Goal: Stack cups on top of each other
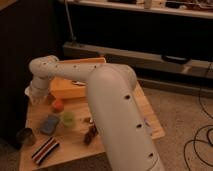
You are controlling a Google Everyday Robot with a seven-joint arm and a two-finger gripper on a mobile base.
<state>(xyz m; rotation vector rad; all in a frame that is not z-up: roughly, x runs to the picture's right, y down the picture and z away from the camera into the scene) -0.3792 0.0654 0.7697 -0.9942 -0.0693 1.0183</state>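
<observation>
The dark grey-brown cup [25, 136] stands upright near the table's front left corner. The pale green cup [68, 118] stands apart from it, toward the middle of the table, right of a blue sponge. My gripper [34, 96] hangs at the end of the white arm over the table's far left edge. It is well behind both cups and left of the orange ball, and it is shut. I see nothing held in it. The thick white arm [112, 110] crosses the view and hides the middle right of the table.
An orange ball [57, 105] lies just behind the green cup. The flat blue sponge [50, 124] lies between the cups. A striped block [45, 150] sits at the front edge, a small brown object [91, 134] beside the arm, and a yellow box [70, 87] at the back.
</observation>
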